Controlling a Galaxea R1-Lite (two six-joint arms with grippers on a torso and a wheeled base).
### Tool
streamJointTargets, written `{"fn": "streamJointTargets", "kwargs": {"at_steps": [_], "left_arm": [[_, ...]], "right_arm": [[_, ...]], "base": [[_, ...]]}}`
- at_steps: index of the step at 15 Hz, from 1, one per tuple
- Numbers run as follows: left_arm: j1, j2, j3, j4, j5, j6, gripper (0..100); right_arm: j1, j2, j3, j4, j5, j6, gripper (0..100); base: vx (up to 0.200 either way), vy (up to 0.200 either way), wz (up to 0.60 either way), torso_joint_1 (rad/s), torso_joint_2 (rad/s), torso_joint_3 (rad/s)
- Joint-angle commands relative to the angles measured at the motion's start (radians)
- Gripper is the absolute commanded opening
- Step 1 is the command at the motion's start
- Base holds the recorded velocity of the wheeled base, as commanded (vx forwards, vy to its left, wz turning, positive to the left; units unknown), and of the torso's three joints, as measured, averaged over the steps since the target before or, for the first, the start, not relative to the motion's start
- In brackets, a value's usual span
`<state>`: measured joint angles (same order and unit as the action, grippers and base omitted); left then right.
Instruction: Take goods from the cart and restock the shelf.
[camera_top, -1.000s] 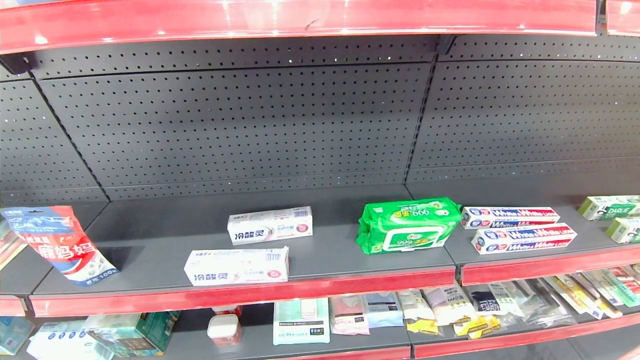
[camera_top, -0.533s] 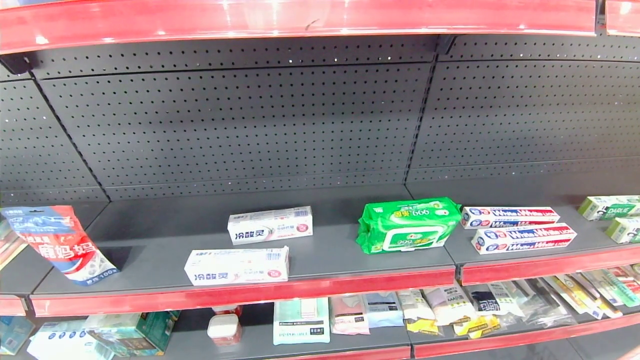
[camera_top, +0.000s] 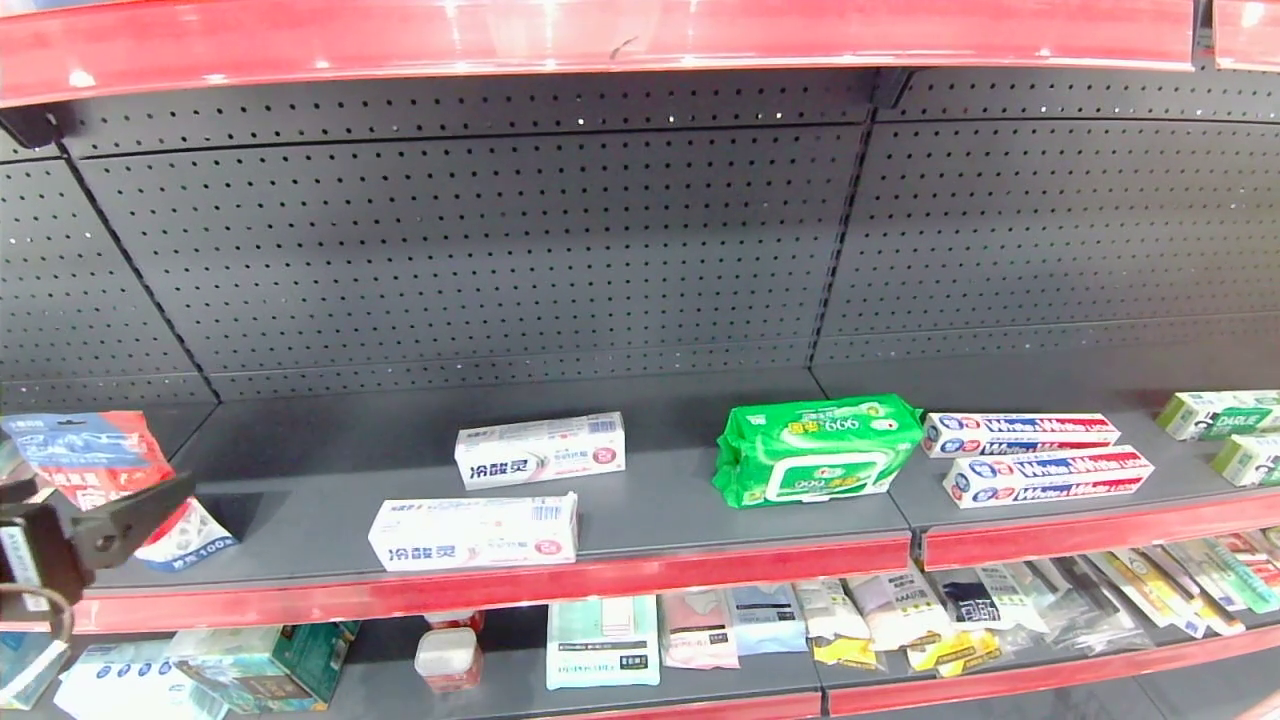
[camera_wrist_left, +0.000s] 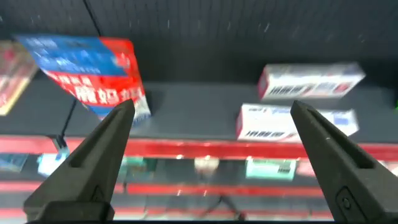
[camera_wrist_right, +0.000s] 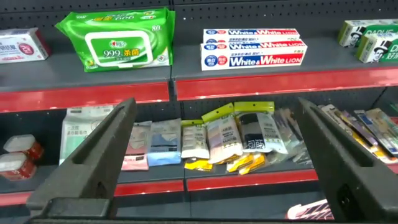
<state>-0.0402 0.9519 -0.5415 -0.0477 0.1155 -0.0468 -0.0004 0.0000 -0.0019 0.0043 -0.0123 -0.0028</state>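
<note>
The head view took in the whole middle shelf (camera_top: 300, 470). Two white toothpaste boxes (camera_top: 473, 532) lay at its centre, one near the red front edge and one farther back. A green wipes pack (camera_top: 815, 450) lay to their right, with two striped toothpaste boxes (camera_top: 1048, 476) just beside it and green boxes (camera_top: 1215, 413) at the far right. A red and blue pouch (camera_top: 95, 460) leaned at the far left, partly behind the left gripper (camera_wrist_left: 211, 106).

The left wrist view faced that pouch and the white boxes from close by. The right wrist view looked lower, onto the lower shelf (camera_wrist_right: 249, 180), where flat packets (camera_wrist_right: 242, 134) lay in a row and small white-lidded jars (camera_wrist_right: 18, 155) stood at one end.

The left fingers (camera_wrist_left: 93, 168) were spread wide in front of the shelf edge, gripping nothing and touching nothing. The right gripper (camera_wrist_right: 216, 102) hung before the lower shelf, its fingers (camera_wrist_right: 93, 168) equally wide apart and free of any goods.

A dark pegboard panel (camera_top: 500, 250) backed the shelf, under the red strip (camera_top: 600, 35) of the shelf above.
</note>
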Motion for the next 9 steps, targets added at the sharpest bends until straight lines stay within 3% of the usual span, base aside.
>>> {"fn": "streamJointTargets", "kwargs": {"at_steps": [1,3,9], "left_arm": [[-0.009,0.163,0.000,-0.001,0.004,0.022,100],[-0.049,0.231,0.028,-0.009,0.010,0.033,100],[-0.052,0.297,0.103,-0.024,0.029,0.045,100]], "right_arm": [[0.000,0.002,0.000,0.000,0.000,0.000,100],[0.000,0.002,-0.001,0.000,0.000,0.000,100],[0.000,0.002,0.000,0.000,0.000,0.000,100]], "base": [[0.000,0.000,0.00,0.000,0.00,0.000],[0.000,0.000,0.00,0.000,0.00,0.000],[0.000,0.000,0.00,0.000,0.00,0.000]]}}
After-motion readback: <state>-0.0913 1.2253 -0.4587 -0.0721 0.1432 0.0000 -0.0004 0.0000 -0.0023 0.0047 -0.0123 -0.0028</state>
